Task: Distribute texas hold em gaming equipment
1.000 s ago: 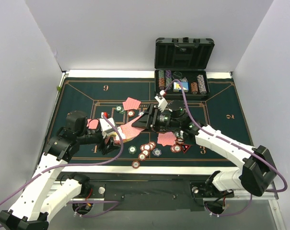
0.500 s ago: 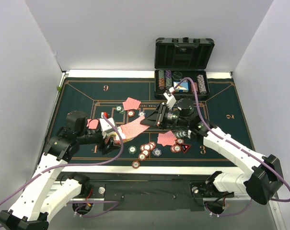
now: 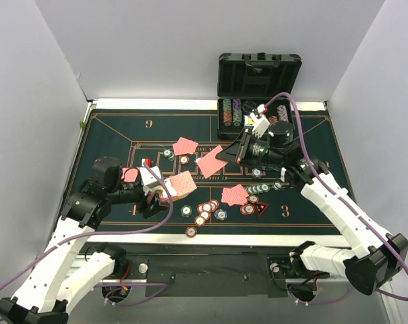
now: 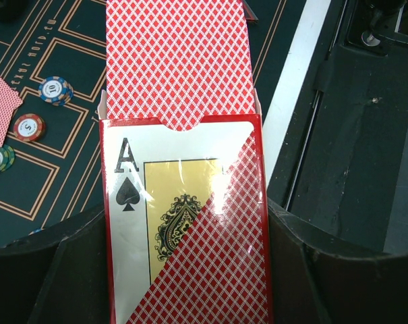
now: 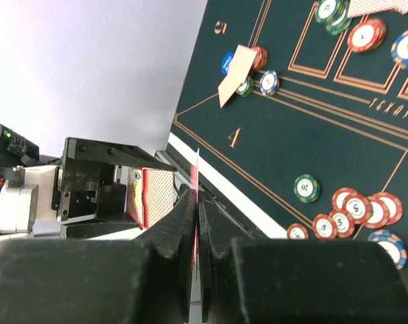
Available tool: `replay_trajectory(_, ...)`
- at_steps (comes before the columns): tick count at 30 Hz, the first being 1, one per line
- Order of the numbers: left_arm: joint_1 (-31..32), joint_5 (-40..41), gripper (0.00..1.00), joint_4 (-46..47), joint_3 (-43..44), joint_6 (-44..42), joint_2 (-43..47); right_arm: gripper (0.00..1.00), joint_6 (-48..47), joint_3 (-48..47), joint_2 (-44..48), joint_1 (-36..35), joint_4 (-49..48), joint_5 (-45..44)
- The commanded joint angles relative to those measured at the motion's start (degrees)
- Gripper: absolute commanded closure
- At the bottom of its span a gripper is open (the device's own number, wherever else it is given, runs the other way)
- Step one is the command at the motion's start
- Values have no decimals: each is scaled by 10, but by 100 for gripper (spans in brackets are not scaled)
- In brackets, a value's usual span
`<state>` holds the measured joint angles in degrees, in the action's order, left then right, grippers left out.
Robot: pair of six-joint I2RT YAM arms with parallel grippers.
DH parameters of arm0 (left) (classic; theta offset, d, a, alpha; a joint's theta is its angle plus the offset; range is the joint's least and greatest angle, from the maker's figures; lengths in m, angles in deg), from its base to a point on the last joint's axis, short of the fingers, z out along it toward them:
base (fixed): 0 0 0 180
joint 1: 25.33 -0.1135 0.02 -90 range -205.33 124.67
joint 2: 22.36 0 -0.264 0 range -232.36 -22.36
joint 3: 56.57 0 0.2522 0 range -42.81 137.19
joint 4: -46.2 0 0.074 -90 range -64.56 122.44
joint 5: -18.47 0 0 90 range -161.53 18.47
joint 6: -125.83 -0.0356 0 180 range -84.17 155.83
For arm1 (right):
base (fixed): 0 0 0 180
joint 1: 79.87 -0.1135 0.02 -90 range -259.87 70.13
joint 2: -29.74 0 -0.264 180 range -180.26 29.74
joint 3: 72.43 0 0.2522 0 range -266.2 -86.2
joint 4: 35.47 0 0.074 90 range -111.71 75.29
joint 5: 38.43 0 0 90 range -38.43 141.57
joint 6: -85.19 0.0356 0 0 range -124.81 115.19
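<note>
— Where do we find the left gripper (image 4: 185, 210)?

— Over the front left part of the green felt mat (image 3: 109, 135). Its fingers (image 4: 69, 270) are clamped on the two sides of the card box (image 4: 190, 256), and the ace of spades on the box faces our wrist camera. The red-backed deck (image 4: 175, 61) sticks out of the box's open end.

— And the right gripper (image 5: 196, 197)?

— Over the middle of the mat, towards its far edge. We see it pinched tight on a single playing card (image 3: 212, 163). From the wrist that card shows only as a thin edge between the jaws.

— What do we see lying on the mat?

— Loose cards (image 3: 185, 145) lie face down near the far middle. More lie nearer the front edge, and one is towards the left edge. A cluster of poker chips (image 3: 205, 208) sits at the front middle, with single chips scattered around it.

— Are there chips anywhere else?

— Yes, we see stacked chips (image 3: 236, 113) inside the open black case (image 3: 259, 74), which stands at the mat's far edge, right of the middle.
</note>
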<state>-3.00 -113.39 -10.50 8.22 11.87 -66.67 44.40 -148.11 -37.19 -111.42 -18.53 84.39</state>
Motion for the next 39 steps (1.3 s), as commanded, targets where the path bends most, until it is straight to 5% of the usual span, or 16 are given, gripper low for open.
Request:
replay_trajectory(1,-2,-20,100,32,22,8,18,100,-66,-47,1,18,53,-28)
replay_trajectory(8,-2,-30,100,17,18,18,32,100,-180,-100,-135,-23,102,-139)
replay_trajectory(19,-3,-34,100,-1,13,19,49,100,-284,-360,-441,-117,201,-318)
replay_trajectory(39,-4,-37,100,-7,14,20,51,100,-394,-503,-638,-261,248,-558)
